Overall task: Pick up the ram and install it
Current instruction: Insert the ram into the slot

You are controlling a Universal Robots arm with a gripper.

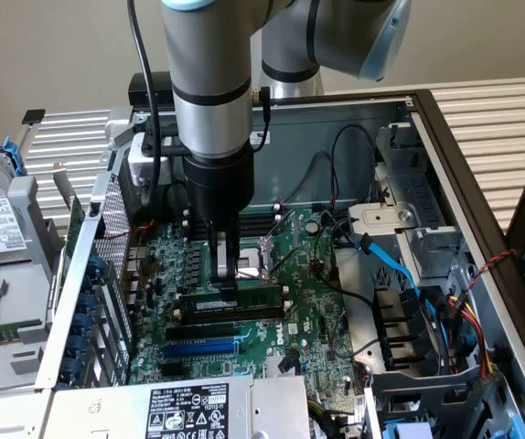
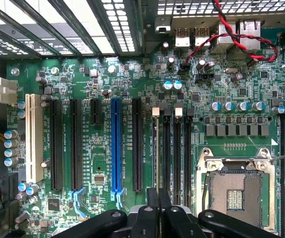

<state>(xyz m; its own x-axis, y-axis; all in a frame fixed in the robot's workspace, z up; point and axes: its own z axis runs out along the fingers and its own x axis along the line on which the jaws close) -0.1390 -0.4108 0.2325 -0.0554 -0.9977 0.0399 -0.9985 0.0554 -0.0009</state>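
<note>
Black metal fingers of the end effector (image 1: 227, 282) stand close together, pinched narrow on the top edge of the ram (image 1: 244, 300) near the middle of its length. In the wrist view the end effector (image 2: 158, 210) shows the same narrow stance, its fingertips almost meeting.

The ram is upright on its long edge and runs across the green motherboard (image 1: 308, 302), its white label towards the exterior view's left. It sits along the memory slot nearest the expansion slots. Just on the near side of it lies 1 long black slot (image 1: 198, 327), and nearer again the blue slot (image 1: 203, 347). On its far side is the open processor socket (image 1: 261, 258), just behind the fingers.

As a judgement, the pick-up is done and the ram has been carried to its slot and lined up with it. I cannot tell whether its bottom edge is pressed fully home or whether the end clips have closed. The grip has not been let go, so the install does not read as finished.

Further out, the grey arm (image 1: 209, 91) comes straight down into the open computer case (image 1: 336, 110). A blue cable (image 1: 400, 270) loops over the drive bays on the exterior view's right. A labelled power supply (image 1: 187, 412) lies nearest the camera. The case rests on a pale slatted worktop (image 1: 500, 119).
</note>
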